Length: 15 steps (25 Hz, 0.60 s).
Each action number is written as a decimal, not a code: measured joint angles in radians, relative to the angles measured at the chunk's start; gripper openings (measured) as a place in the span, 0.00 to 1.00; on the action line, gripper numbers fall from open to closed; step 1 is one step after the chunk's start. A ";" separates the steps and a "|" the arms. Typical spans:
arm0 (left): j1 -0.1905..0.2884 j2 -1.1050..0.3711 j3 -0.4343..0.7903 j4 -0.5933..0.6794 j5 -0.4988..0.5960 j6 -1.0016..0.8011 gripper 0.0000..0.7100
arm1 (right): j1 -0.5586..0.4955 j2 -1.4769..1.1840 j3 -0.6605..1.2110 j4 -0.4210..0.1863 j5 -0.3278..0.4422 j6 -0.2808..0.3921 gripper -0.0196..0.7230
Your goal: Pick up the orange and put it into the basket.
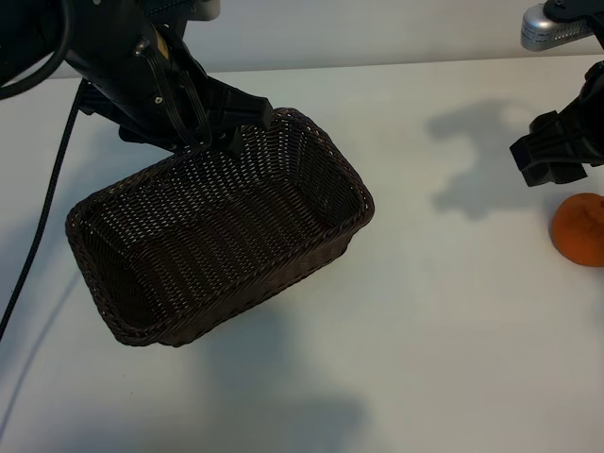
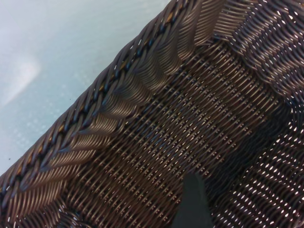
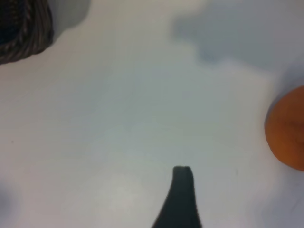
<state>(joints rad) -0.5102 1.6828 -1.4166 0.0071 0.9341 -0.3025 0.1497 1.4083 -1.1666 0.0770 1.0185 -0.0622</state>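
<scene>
The orange lies on the white table at the far right edge; in the right wrist view the orange shows only in part. My right gripper hangs open just above and behind it, apart from it, with nothing between its fingers. The dark brown wicker basket sits left of centre with nothing in it. At the basket's far rim my left gripper stands open. Whether one of its fingers touches the weave I cannot tell.
White table lies bare between the basket and the orange and toward the front. A black cable trails down the left side. A grey device sits at the back right. A corner of the basket shows in the right wrist view.
</scene>
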 joint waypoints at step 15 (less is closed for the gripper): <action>0.000 0.000 0.000 0.000 -0.014 0.000 0.80 | 0.000 0.000 0.000 -0.002 0.000 0.000 0.83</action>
<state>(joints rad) -0.5102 1.6828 -1.4166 0.0071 0.9197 -0.3025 0.1497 1.4083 -1.1666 0.0750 1.0185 -0.0622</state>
